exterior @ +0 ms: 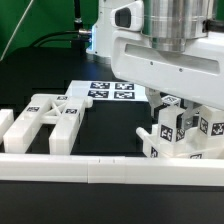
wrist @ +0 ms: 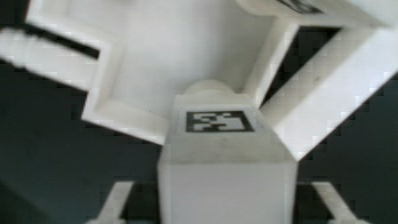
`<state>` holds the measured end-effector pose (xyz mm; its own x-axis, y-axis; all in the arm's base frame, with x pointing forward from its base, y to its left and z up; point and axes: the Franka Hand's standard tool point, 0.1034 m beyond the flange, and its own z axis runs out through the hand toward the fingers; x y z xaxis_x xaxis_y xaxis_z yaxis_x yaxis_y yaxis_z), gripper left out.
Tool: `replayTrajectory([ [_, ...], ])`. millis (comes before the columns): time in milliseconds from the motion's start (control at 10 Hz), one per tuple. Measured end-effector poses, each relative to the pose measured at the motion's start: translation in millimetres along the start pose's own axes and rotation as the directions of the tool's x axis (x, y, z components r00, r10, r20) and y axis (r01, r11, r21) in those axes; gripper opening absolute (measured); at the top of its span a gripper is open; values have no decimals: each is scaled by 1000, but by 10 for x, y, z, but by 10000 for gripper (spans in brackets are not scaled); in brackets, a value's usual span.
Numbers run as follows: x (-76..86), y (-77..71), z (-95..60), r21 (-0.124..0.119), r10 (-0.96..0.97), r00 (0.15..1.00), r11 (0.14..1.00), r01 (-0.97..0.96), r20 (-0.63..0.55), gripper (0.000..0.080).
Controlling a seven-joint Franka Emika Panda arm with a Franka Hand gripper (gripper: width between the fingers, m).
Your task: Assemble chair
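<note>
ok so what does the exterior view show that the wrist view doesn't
Only the exterior view: the marker board, a ladder-like frame, the long border bar and the robot arm above the tagged pieces. Only the wrist view: a close look at one tagged block in front of an angular white frame. Both: white tagged chair parts on the black table.
</note>
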<state>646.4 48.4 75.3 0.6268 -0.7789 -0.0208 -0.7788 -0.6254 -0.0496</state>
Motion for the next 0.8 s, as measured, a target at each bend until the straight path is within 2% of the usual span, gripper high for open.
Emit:
replayTrajectory([
  [300, -39, -5, 13, 1, 341, 940, 940, -341, 21, 287],
  [400, -25, 24, 8, -20, 371, 928, 929, -371, 30, 287],
  [500, -27, 7, 13, -15, 408, 912, 913, -408, 26, 337],
  [600, -31, 5, 16, -14, 383, 923, 924, -383, 27, 337],
  [700, -34, 2, 16, -14, 362, 932, 932, -362, 27, 509],
  [800, -50, -13, 13, -12, 346, 938, 938, -345, 28, 619],
])
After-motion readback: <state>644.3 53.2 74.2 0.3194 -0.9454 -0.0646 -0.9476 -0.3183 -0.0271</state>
